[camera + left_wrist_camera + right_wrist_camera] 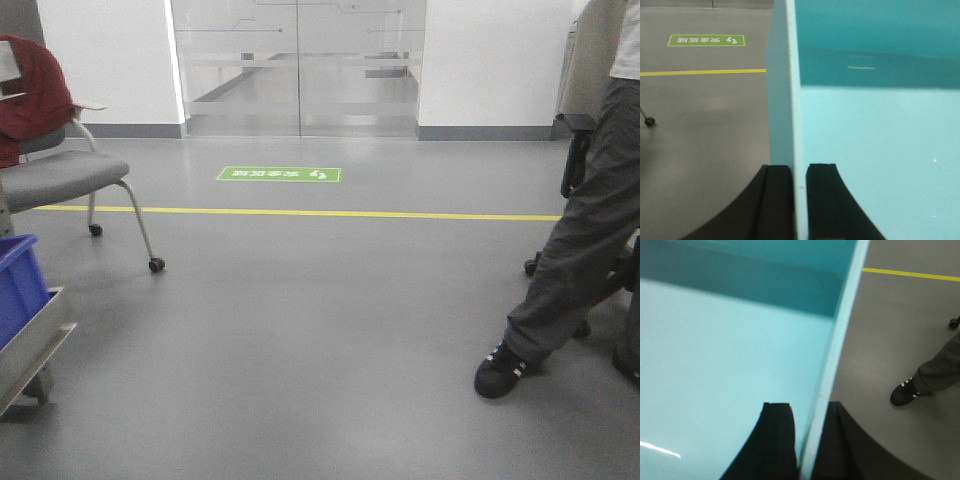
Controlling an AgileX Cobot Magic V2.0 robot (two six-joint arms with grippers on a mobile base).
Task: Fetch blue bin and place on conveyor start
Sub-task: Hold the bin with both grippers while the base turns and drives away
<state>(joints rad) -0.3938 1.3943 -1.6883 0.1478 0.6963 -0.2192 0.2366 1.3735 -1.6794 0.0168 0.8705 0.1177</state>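
Note:
The blue bin point(875, 140) is a light turquoise tub that fills both wrist views, held above the grey floor. My left gripper point(799, 167) is shut on the blue bin's left wall, one black finger outside and one inside. My right gripper point(812, 407) is shut on the bin's right wall point(837, 355) in the same way. The bin's pale inner floor point(715, 355) shows, with nothing in it. Neither gripper nor the bin appears in the front view. The conveyor start is out of view.
A person's leg and black shoe point(505, 368) stand at the right, with the shoe point(905, 392) also beside the bin. A wheeled grey chair point(70, 175) with a red garment is at the left. A dark blue crate point(18, 285) sits on a steel rail. A yellow floor line point(300, 213) crosses ahead.

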